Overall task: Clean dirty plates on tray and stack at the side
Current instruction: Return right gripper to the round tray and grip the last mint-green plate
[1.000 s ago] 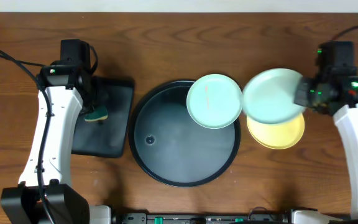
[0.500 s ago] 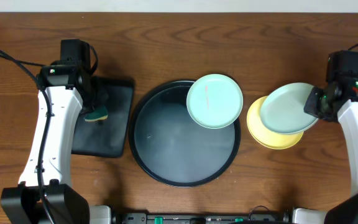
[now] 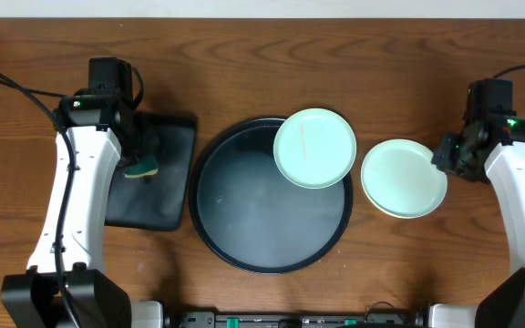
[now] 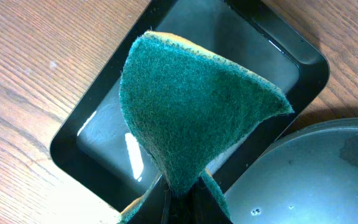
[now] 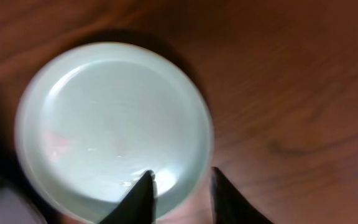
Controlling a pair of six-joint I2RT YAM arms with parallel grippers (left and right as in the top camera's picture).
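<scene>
One mint green plate (image 3: 314,148) rests tilted on the far right rim of the large round black tray (image 3: 244,228). A second mint plate (image 3: 404,176) lies flat on the table to the right of the tray, on top of the yellow plate, of which only a thin edge (image 3: 406,216) shows. My right gripper (image 3: 451,157) is at this plate's right edge. In the right wrist view its jaws (image 5: 182,186) stand apart with the plate's rim (image 5: 104,118) between them. My left gripper (image 3: 139,159) is shut on a green sponge (image 4: 191,106) above the rectangular tray.
The small rectangular black tray (image 3: 167,182) lies left of the round tray, and shows in the left wrist view (image 4: 98,137) with the round tray's rim (image 4: 316,168) beside it. Bare wooden table lies behind and to the right.
My right gripper carried the mint plate down, and laid it on the yellow plate. Its jaws now stand apart. The left arm has not moved.
</scene>
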